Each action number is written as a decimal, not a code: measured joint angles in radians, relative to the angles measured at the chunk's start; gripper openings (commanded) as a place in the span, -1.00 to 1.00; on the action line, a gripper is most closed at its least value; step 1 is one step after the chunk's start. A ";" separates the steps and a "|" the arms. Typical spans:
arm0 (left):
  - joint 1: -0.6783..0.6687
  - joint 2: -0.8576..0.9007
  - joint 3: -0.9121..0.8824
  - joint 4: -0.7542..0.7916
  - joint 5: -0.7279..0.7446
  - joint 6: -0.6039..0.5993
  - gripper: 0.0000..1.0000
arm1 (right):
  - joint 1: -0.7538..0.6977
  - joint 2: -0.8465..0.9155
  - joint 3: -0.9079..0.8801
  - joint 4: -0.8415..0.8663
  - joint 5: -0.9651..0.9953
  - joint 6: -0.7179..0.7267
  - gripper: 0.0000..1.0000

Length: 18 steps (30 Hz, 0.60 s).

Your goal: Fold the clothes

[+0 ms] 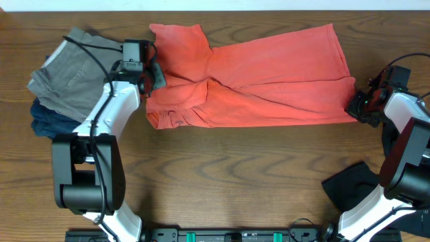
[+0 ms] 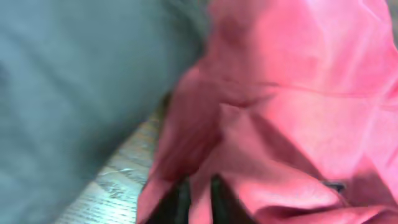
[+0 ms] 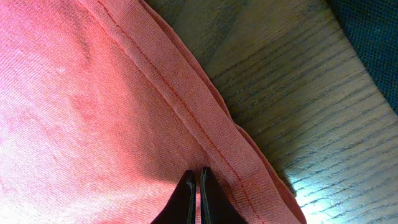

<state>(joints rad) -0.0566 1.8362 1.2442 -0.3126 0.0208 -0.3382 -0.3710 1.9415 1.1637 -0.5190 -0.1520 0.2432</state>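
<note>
The coral-red T-shirt (image 1: 269, 74) lies crumpled and partly spread across the far middle of the table, with no lettering showing. My left gripper (image 1: 153, 75) is at the shirt's bunched left end. In the left wrist view its fingers (image 2: 196, 200) are slightly open at the folds of the red cloth (image 2: 292, 106). My right gripper (image 1: 357, 106) is at the shirt's near right corner. In the right wrist view its fingers (image 3: 197, 182) are shut on the red cloth (image 3: 81, 106) just inside the stitched hem (image 3: 186, 106).
A grey-khaki garment (image 1: 74, 64) lies at the far left on a navy garment (image 1: 48, 121); the grey one also shows in the left wrist view (image 2: 74, 81). A black cloth-like shape (image 1: 351, 183) lies near the right arm's base. The wooden table (image 1: 228, 175) shows bare in front.
</note>
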 measured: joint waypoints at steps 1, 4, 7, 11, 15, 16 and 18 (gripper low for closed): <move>0.006 0.000 0.000 -0.007 -0.001 -0.002 0.19 | 0.000 0.000 0.000 0.000 0.000 0.000 -0.90; 0.010 0.000 0.002 -0.077 0.016 -0.012 0.41 | 0.000 0.000 0.000 0.000 0.000 0.000 -0.90; 0.010 0.000 0.003 -0.214 0.075 -0.021 0.40 | 0.000 0.000 0.000 -0.001 0.000 0.000 -0.90; 0.009 0.000 0.003 -0.430 0.160 -0.024 0.39 | 0.000 0.000 0.000 -0.001 0.000 0.000 -0.90; 0.009 0.000 0.003 -0.537 0.198 -0.019 0.25 | 0.000 0.000 0.000 -0.001 0.000 0.000 -0.90; 0.009 0.000 0.003 -0.541 0.205 -0.014 0.20 | 0.000 0.000 0.000 -0.001 0.000 0.000 -0.90; 0.006 0.000 0.003 -0.527 0.214 -0.001 0.15 | 0.000 0.000 0.000 -0.001 0.000 0.000 -0.90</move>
<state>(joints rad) -0.0502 1.8362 1.2469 -0.8394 0.2348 -0.3393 -0.3710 1.9415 1.1637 -0.5201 -0.1524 0.2428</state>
